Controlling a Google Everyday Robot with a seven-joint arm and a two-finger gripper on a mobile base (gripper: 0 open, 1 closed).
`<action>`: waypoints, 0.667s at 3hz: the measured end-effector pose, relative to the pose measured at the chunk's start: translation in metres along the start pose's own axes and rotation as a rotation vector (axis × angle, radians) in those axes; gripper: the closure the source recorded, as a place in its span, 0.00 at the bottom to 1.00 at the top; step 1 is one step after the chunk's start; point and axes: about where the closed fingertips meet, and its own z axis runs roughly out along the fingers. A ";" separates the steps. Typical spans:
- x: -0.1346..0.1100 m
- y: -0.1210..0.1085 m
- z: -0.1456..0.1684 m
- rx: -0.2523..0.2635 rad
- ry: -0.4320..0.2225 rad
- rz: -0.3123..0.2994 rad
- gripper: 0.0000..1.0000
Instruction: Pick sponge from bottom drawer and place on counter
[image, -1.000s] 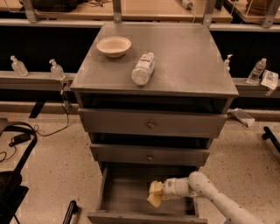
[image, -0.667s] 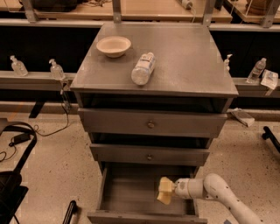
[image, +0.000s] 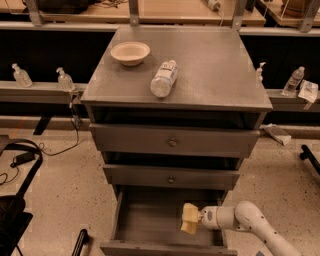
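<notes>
Currently gripper inside bottom drawer, right half, lower centre of frame; my arm enters from lower right. Pale-yellow mass at tip, long axis up-down in frame, crosswise to wrist. Cannot tell sponge from my own parts there, so grip state: cannot tell. No separate sponge seen on drawer floor; judge it sits at my tip. Counter lies straight up-frame, above upper drawers. Next, I judge: rise, moving up-frame and to the right. Bowl, bottle occupy counter left and centre.
</notes>
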 end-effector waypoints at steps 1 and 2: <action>0.018 -0.025 -0.025 0.048 0.026 -0.034 1.00; 0.061 -0.095 -0.096 0.119 0.055 -0.125 1.00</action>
